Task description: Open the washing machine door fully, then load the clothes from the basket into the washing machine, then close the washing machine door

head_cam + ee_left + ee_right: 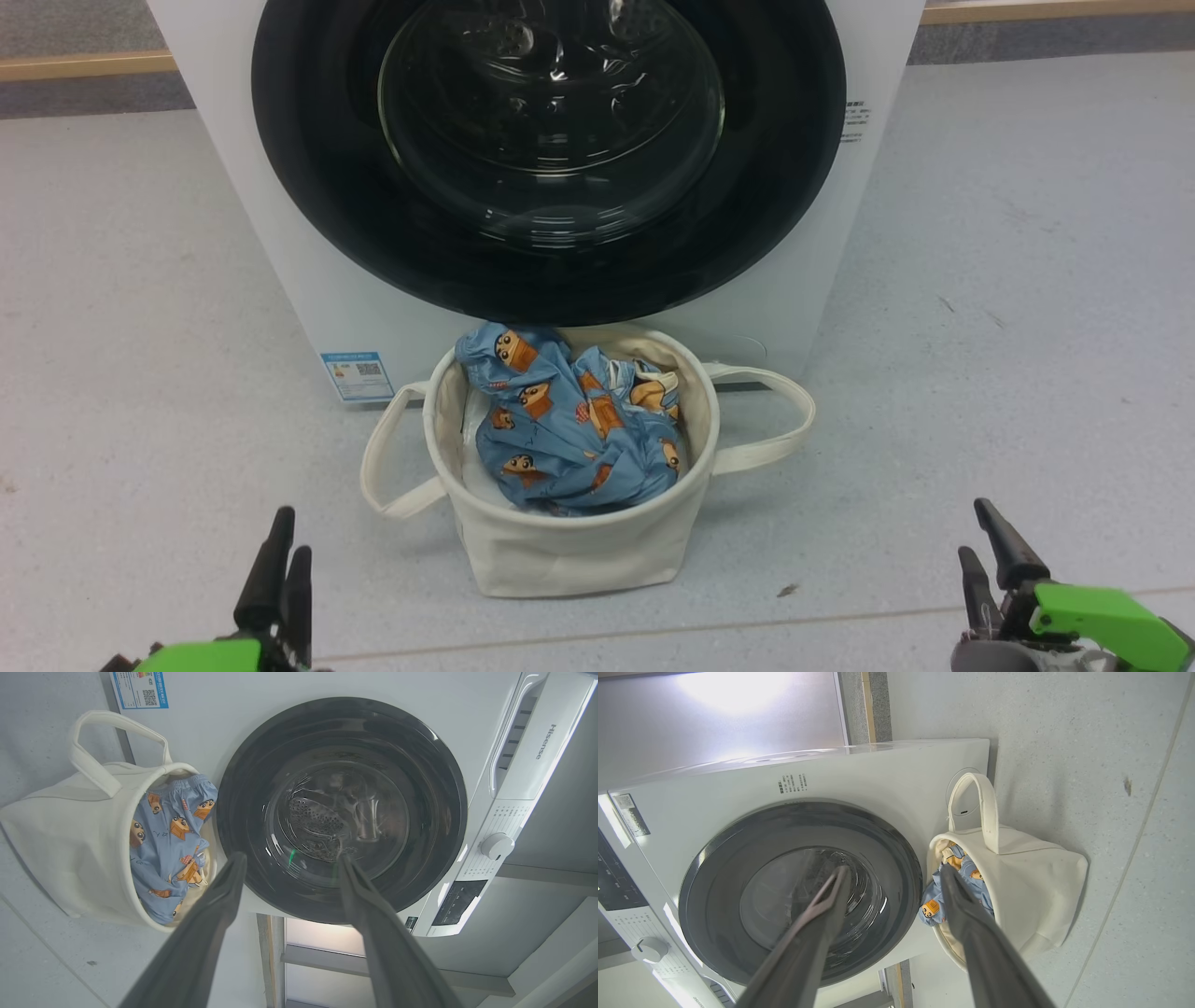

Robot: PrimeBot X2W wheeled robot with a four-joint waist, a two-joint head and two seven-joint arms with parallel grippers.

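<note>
The washing machine (pixel 280 280) stands straight ahead, white, with its washing machine door (pixel 551 140) shut flat against the front; the black rim and glass bowl face me. On the floor just before it sits the basket (pixel 569 551), a cream canvas tub. The clothes (pixel 560 420), blue with cartoon faces, lie bunched inside. My left gripper (pixel 291 534) is low at the left, short of the basket. My right gripper (pixel 974 528) is low at the right. In the left wrist view the left gripper (pixel 292 857) is open and empty, aimed at the door (pixel 341 812). The right gripper (pixel 894 869) is open and empty too.
A blue label (pixel 357 375) sits low on the machine's front left. The control panel with a white knob (pixel 497 846) runs along the machine's top. The basket's strap handles (pixel 775 420) loop out to both sides. Pale grey floor (pixel 1008 327) spreads to both sides.
</note>
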